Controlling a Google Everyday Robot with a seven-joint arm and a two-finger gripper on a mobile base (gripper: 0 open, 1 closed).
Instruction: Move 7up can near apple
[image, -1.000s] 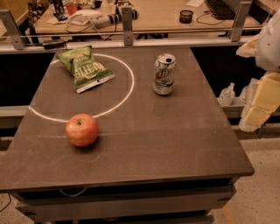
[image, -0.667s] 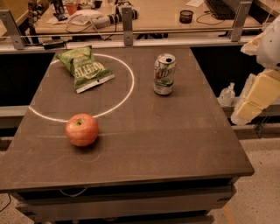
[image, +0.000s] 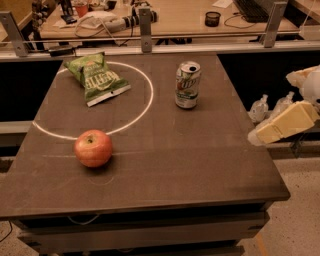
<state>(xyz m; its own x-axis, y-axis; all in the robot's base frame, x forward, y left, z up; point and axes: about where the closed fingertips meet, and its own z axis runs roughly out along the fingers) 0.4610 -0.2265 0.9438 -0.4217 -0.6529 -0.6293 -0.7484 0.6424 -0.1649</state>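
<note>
I'm on the approach: my gripper (image: 283, 125) hovers right of the table (image: 200, 165); it is open and empty. Next, I reach the can (image: 187, 85), well apart from the apple (image: 93, 148).

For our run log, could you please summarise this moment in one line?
can upright, untouched | apple front-left, apart | gripper beyond right table edge

We see the gripper (image: 278, 125) hanging just off the right edge of the surface (image: 200, 170), with only bare top between it and the 7up can (image: 187, 85). The stretch between the can and the apple (image: 93, 148) lies open. The chip bag (image: 97, 78) lies back left, well apart from both.
</note>
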